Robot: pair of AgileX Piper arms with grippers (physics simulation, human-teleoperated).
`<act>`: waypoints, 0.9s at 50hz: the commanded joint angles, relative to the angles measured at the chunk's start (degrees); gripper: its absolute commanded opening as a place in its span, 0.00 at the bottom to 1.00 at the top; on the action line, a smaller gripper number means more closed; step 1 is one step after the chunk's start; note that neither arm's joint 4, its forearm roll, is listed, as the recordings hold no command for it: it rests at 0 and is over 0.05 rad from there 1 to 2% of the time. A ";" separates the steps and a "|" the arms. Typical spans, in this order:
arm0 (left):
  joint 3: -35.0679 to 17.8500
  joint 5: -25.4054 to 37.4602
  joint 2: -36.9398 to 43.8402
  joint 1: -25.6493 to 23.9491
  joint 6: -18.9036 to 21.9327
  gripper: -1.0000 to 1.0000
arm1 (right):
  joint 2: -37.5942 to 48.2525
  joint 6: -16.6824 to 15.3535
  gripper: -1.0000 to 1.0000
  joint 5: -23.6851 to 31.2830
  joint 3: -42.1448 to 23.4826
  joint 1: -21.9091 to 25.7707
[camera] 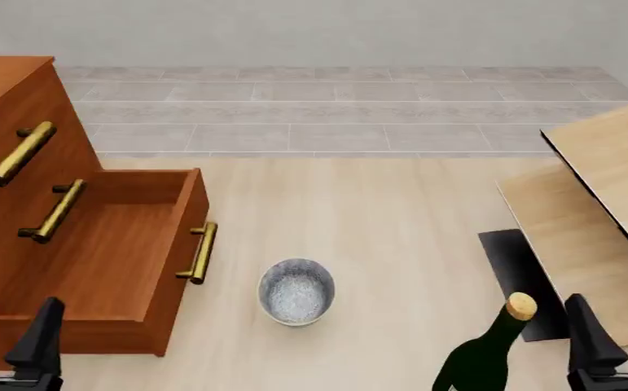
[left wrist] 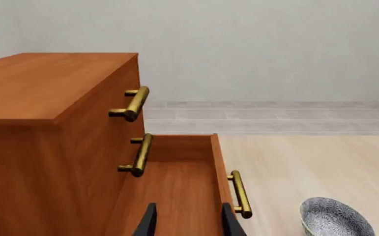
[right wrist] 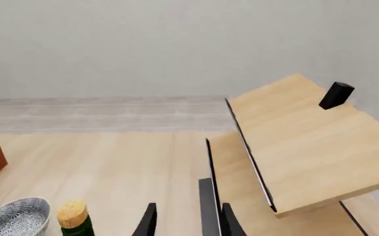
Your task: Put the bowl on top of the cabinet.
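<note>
small black block [right wrist: 336,95] on pale boards [right wrist: 307,147], right wrist view only

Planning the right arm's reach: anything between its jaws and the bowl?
Yes. A corked bottle stands just left of the right gripper, partly on the line to the bowl. Otherwise bare table.

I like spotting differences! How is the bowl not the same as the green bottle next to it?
The bowl is low, round and open on top, while the bottle is tall, narrow and plugged with a cork. The bowl is speckled grey-white inside and grey-white outside; the bottle is plain dark green. The bowl sits nearer the cabinet, the bottle nearer the right gripper. Both stand upright on the table.
</note>
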 commanded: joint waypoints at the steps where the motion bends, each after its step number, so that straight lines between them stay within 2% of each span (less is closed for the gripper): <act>1: -0.64 0.17 0.40 0.02 -0.20 1.00 | -1.27 -0.52 1.00 -1.47 1.19 1.00; 11: -2.01 1.40 0.30 -0.48 -0.03 1.00 | -1.28 -0.50 1.00 -1.29 1.13 0.88; 16: -3.34 1.78 1.03 -2.36 1.22 1.00 | -1.28 -0.39 1.00 -1.44 1.22 0.84; 18: -3.94 1.48 3.08 -4.05 0.85 1.00 | -1.25 -0.44 1.00 -1.48 1.26 0.86; 21: -5.55 -1.78 10.02 -4.38 -0.33 1.00 | -1.13 -0.47 1.00 -1.48 1.22 1.00; 24: -6.65 -2.75 12.81 -5.02 -1.50 1.00 | -1.05 -0.35 1.00 -1.41 1.08 1.04; 29: -10.21 -3.63 18.39 -9.17 1.54 1.00 | -0.68 -0.08 1.00 -1.76 1.26 1.05; 33: -12.53 -2.21 18.40 -11.86 3.15 1.00 | -0.50 -0.03 1.00 -1.89 1.26 0.96; 35: -14.22 -1.93 21.22 -13.44 3.07 1.00 | -0.55 0.01 1.00 -1.80 1.28 0.89; 39: -17.57 -0.90 23.04 -17.08 5.97 1.00 | -0.27 0.17 1.00 -1.89 1.19 0.88; 43: -20.09 -0.38 25.28 -18.92 8.31 1.00 | -0.45 0.04 1.00 -1.70 1.18 0.87; 45: -21.65 -0.17 27.34 -19.27 8.07 1.00 | -0.54 0.13 1.00 -1.59 1.16 0.77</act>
